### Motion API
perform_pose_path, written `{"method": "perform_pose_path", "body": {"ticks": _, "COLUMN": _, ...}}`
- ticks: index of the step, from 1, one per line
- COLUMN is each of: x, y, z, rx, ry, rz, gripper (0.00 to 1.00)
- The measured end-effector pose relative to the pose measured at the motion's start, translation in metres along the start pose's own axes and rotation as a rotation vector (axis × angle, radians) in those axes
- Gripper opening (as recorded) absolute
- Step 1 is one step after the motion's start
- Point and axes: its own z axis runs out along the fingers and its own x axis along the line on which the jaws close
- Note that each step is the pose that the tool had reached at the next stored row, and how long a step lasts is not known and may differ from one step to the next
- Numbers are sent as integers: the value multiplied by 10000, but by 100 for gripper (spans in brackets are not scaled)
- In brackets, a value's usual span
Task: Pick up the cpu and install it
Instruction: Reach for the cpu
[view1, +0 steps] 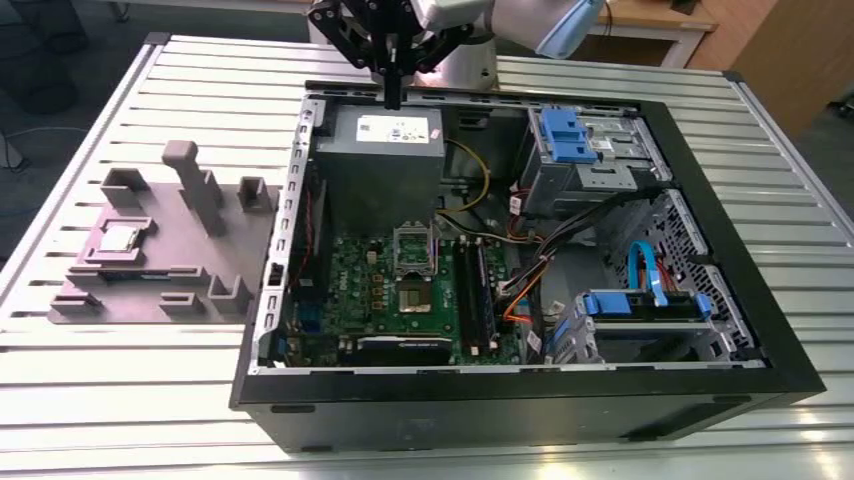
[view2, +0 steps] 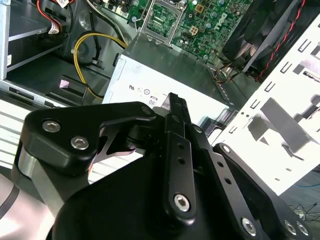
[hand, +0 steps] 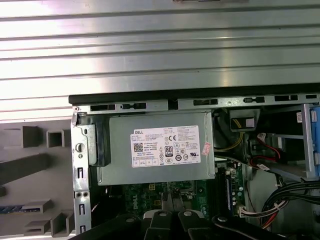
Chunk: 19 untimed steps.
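- The cpu (view1: 120, 237) lies flat on the grey fixture (view1: 163, 262), at nine o'clock from the open computer case (view1: 534, 400) in the exterior view.
- It is probably light, stiff, slick on top and fragile underneath, so it is best pinched by two opposite edges.
- The gripper (view1: 394, 98) hangs at the case's twelve o'clock, over the power supply (view1: 380, 135). Its claw is pressed together and empty, well apart from the cpu.

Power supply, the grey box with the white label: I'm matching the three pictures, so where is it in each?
Exterior view: power supply in the case's far corner toward the exterior view's left, under the gripper.
Second wrist view: between the gripper and the green motherboard.
First wrist view: between the case's black rim and the motherboard.
Shared landmark: the yellow cable beside it, in all three.
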Motion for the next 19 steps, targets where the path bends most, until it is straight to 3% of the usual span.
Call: {"method": "perform_pose_path", "body": {"ticks": 19, "x": 52, "y": -4, "z": 1, "rx": 0, "ry": 0, "rz": 0, "gripper": 11}}
